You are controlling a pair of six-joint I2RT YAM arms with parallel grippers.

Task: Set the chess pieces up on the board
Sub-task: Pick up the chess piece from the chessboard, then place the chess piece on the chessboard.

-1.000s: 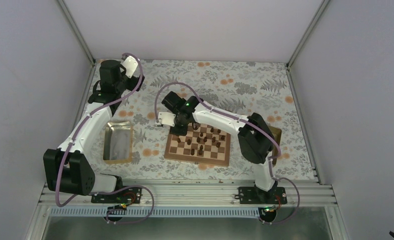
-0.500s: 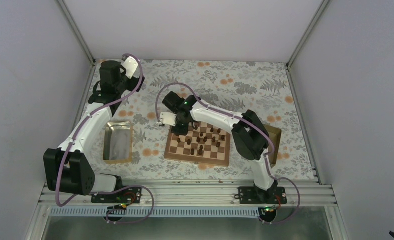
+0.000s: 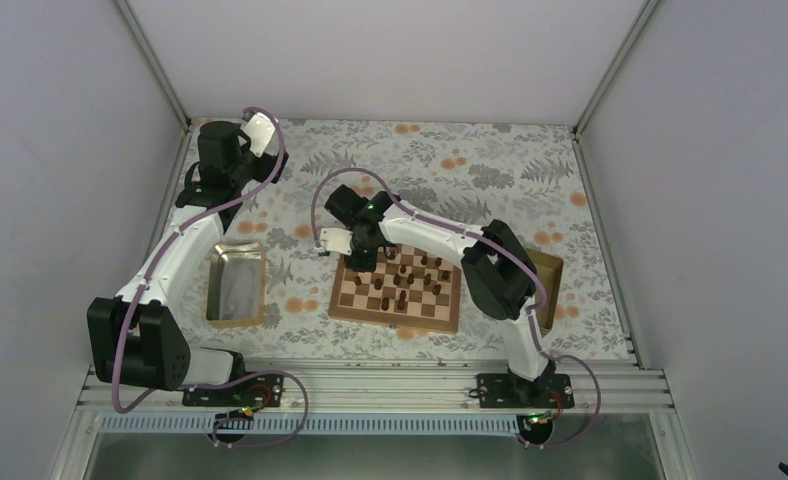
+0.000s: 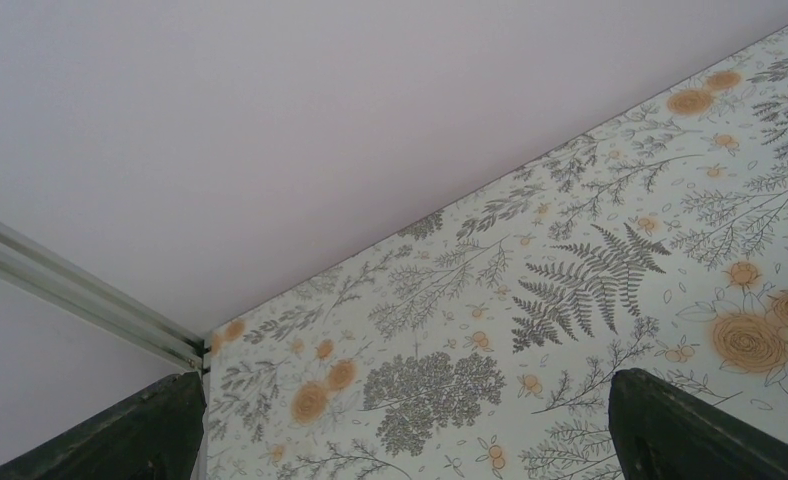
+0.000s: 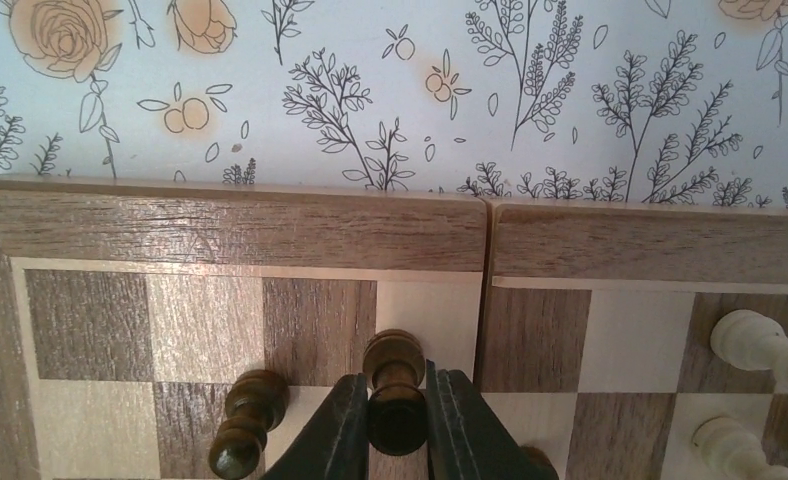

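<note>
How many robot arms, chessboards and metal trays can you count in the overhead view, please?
Robot arms: 2, the left arm and the right arm
Chessboards: 1, the board
Metal trays: 2, the left tray and the right tray, which is partly hidden behind the right arm
Total: 5

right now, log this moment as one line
right gripper: shut on dark chess piece | where: chessboard edge row | left gripper: open, empty, off the board
</note>
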